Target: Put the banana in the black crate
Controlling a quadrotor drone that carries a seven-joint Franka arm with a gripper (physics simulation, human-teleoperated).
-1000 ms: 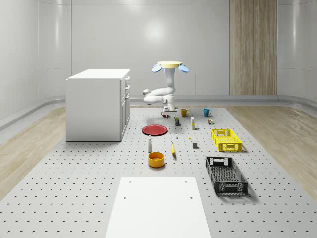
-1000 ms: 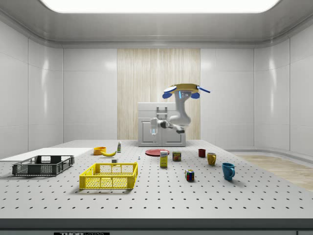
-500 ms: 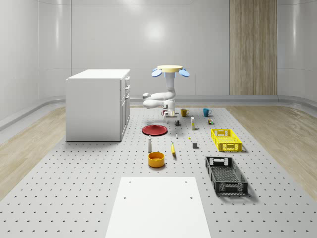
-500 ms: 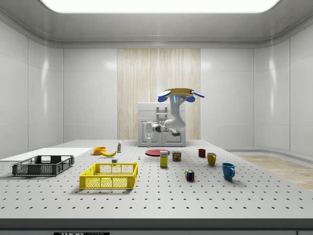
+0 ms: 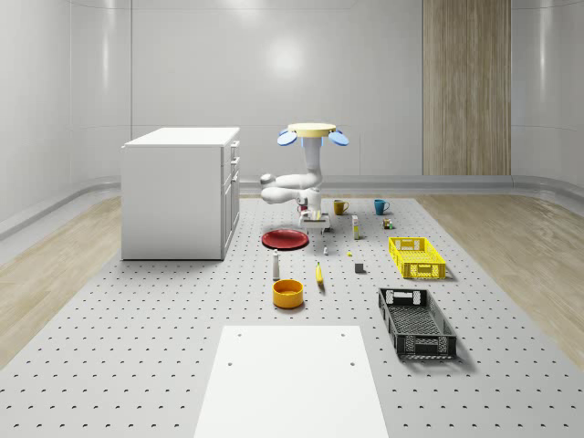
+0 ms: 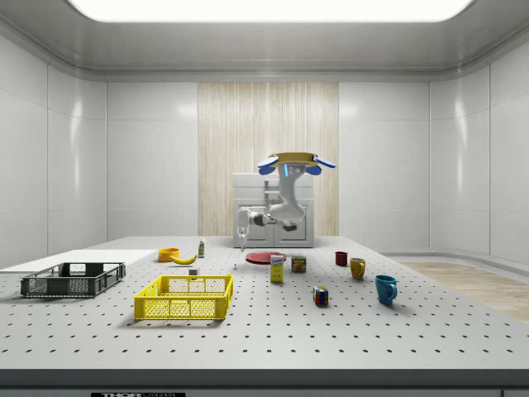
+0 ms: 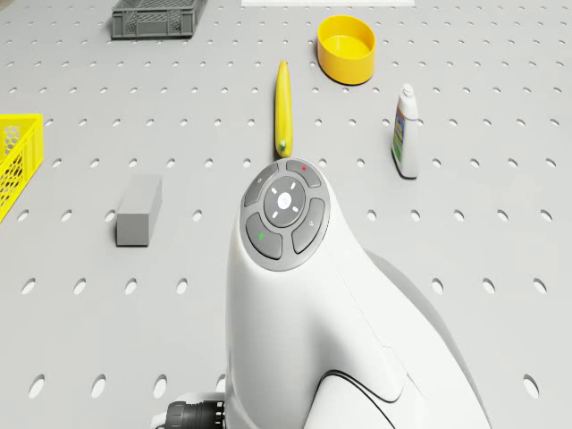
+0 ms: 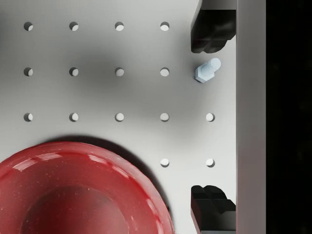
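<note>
The drone (image 5: 312, 133) is hovering nearer the plate (image 5: 285, 239) than before. The gripper (image 8: 210, 117) is hanging lower, fingers (image 8: 209, 31) apart, empty. The banana (image 7: 282, 106) is lying unmoved.

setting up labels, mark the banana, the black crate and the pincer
banana (image 7: 282, 103), drone view, middle of its length
black crate (image 5: 416, 321), whole-scene view, mesh floor
pincer (image 8: 210, 119), wrist view, between its two black fingertips

Under my fingers (image 8: 209, 36): spread wide, bare pegboard table (image 8: 97, 92) between them, a small bolt (image 8: 207, 69) near one tip.
Beside me: red plate (image 8: 83, 190), its rim close.
Way to the banana (image 7: 282, 107): open board ahead of my drone (image 5: 313, 133), which hovers above the table.
Flanking it: white bottle (image 7: 406, 130), orange bowl (image 7: 347, 47), grey block (image 7: 138, 210).
Black crate (image 5: 416, 322): open-topped, bare board around it.
</note>
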